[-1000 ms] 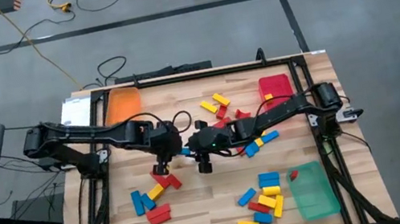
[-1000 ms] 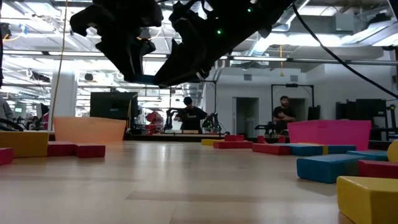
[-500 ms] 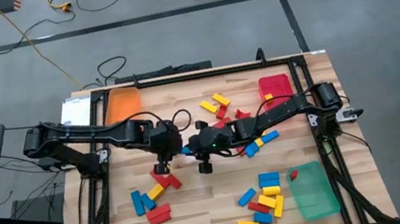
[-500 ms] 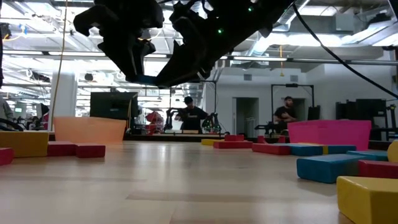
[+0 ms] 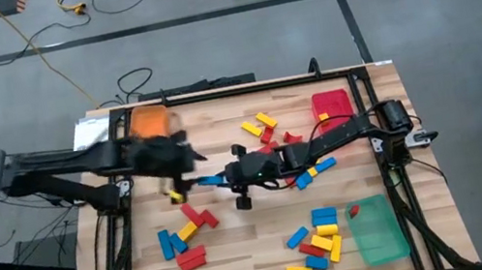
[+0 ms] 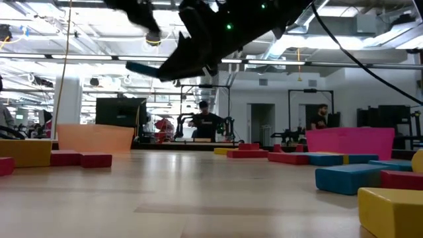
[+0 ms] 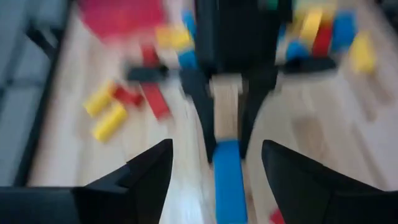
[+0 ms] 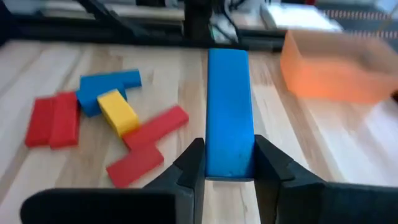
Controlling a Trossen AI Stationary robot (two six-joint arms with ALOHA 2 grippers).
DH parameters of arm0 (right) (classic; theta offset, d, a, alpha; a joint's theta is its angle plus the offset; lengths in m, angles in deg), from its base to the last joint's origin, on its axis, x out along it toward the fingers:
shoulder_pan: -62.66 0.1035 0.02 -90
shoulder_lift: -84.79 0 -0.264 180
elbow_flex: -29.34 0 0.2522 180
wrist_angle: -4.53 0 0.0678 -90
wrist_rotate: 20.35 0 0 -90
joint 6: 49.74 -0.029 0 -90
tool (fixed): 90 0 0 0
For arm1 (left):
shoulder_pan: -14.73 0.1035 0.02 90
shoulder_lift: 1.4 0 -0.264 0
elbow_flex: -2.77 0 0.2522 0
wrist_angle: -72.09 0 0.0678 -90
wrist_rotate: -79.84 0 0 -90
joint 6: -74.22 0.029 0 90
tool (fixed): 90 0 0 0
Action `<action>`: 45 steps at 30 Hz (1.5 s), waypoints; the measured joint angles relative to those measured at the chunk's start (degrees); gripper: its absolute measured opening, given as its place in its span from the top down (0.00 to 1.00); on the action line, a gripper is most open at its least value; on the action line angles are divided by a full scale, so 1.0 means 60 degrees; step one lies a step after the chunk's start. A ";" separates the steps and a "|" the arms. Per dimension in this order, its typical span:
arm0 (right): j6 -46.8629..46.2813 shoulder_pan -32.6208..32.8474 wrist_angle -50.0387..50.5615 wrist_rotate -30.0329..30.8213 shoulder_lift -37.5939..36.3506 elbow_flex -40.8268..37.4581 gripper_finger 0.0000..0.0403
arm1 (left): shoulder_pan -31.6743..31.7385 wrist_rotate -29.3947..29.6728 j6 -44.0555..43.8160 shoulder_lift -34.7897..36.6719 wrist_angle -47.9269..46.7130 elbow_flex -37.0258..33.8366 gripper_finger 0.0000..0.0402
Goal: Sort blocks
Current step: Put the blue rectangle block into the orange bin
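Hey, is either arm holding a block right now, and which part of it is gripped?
The right gripper pinches a blue block at one end, the rest sticking out ahead. The left gripper is open and holds nothing.

Blocks [image 5: 313,241] scattered on table [image 5: 240,243], trays [image 5: 375,230] at corners
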 joint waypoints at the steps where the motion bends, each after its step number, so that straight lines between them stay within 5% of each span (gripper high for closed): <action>1: 0.0117 0.0006 -0.0226 -0.0001 0.0000 0.0000 0.75 | 0.0000 0.0014 0.0040 0.0422 0.0190 -0.0040 0.39; 9: 0.1061 -0.0018 -0.2433 -0.0074 -0.0004 0.0000 0.76 | 0.0056 0.0503 0.0617 0.3955 0.3488 -0.2539 0.39; 15: 0.1747 -0.0047 -0.4193 -0.0452 -0.0007 0.0000 0.76 | 0.0264 0.0319 0.0451 0.5372 0.5956 -0.4808 0.39; 23: 0.1433 -0.0390 -0.5126 -0.1316 -0.0007 -0.0011 0.76 | 0.0291 0.0026 0.0170 0.5482 0.8302 -0.5992 0.39; 45: 0.1549 -0.0530 -0.5519 -0.1278 -0.0011 -0.0007 0.76 | 0.0270 -0.1071 -0.0348 0.5577 0.8789 -0.6054 0.39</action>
